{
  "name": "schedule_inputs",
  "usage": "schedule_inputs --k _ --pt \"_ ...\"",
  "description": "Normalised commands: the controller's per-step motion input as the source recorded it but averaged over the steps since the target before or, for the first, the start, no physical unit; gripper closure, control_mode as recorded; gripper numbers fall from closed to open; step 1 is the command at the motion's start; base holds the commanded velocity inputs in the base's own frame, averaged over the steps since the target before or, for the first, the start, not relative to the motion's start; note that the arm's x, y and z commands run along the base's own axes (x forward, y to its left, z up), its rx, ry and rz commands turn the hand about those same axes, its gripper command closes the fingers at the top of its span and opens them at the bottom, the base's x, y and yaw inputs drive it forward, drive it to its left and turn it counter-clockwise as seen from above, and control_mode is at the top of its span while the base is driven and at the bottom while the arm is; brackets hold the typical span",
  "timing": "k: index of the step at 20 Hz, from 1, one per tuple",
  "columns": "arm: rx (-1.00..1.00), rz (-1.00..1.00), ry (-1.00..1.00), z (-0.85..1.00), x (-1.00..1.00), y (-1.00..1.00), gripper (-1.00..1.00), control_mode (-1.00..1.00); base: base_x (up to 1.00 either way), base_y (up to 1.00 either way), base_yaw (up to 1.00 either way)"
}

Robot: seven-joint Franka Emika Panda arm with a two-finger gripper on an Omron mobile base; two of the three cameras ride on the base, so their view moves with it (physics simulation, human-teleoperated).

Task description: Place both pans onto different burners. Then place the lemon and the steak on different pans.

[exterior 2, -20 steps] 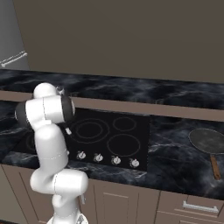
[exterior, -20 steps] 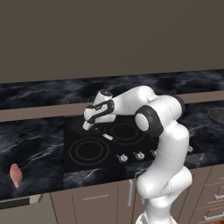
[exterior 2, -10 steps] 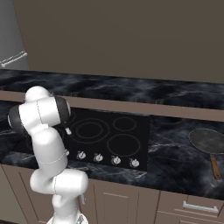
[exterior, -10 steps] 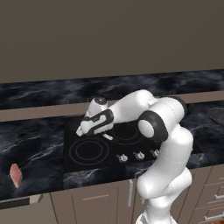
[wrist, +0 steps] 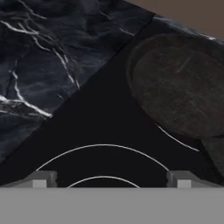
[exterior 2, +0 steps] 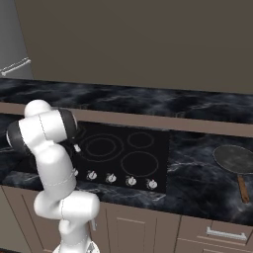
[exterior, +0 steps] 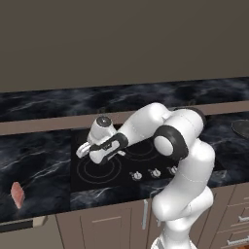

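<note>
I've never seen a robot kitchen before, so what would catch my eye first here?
The big white arm bent low over the glossy black cooktop, its open fingers empty above a ringed burner. A dark pan sits on the cooktop just beyond them. A pink steak lies on the counter far left, and a grey pan far right.

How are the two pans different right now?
The black pan sits on the cooktop, by the robot's open hand. The grey pan lies on the counter right of the cooktop, far from the hand. The grey pan's handle is brown. Both are round, dark, shallow and empty.
</note>
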Motion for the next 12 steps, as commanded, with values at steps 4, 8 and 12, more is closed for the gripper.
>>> schedule_inputs --k 4,8,12 --pt "0.04 -0.12 0.00 0.00 -0.01 0.34 -1.00 -1.00 0.00 0.00 0.00" --pt "0.05 -0.10 0.07 -0.07 0.00 0.34 -1.00 -1.00 0.00 0.00 0.00" --pt "0.03 -0.06 0.17 -0.33 0.00 0.39 -1.00 -1.00 0.00 0.00 0.00"
